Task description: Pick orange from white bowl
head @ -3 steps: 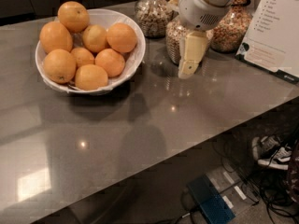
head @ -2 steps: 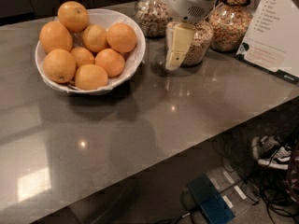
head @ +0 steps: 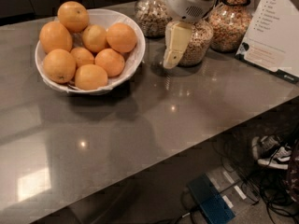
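Observation:
The white bowl (head: 132, 64) stands at the back left of the grey table and holds several oranges piled together. A large, evenly deep-orange orange (head: 121, 37) lies on the bowl's right side, nearest the arm. My gripper (head: 170, 62) hangs point-down from the white wrist, well above the table. It is to the right of the bowl, a short gap from its rim, and in front of a glass jar. It holds nothing that I can see.
Three glass jars of cereal (head: 198, 40) stand in a row behind the gripper. A white printed sign (head: 273, 34) stands at the back right. The table's front edge (head: 196, 141) runs diagonally, with cables, shoes and a blue box (head: 211, 202) on the floor below.
The gripper has moved left along the row of jars towards the bowl. The bowl and oranges have not moved.

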